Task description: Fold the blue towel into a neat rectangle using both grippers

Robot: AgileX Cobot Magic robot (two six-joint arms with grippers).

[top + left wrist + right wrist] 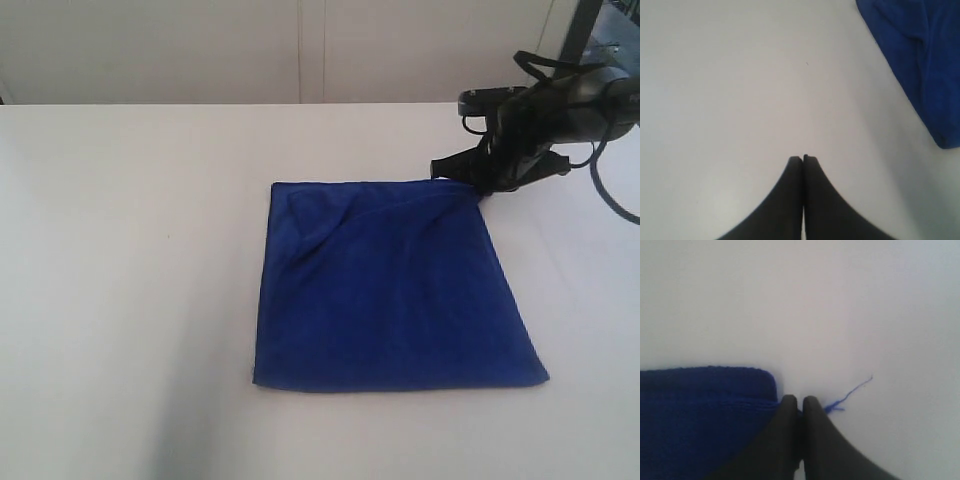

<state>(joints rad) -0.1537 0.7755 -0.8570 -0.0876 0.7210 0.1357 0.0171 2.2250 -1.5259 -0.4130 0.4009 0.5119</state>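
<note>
Soft, even light fills all three views. The white table (120,200) is washed out almost to glare, with faint grey shading toward the near left corner of the exterior view. The blue towel (390,300) looks deep and saturated, with little texture, and casts only a thin soft shadow along its near edge. The exterior picture is grainy and soft, and the right gripper (475,185) is a dark, smeared mass there. In the wrist views, both it and the left gripper (803,160) are black, unfocused silhouettes, while the towel's loose thread (852,391) is fairly crisp.
</note>
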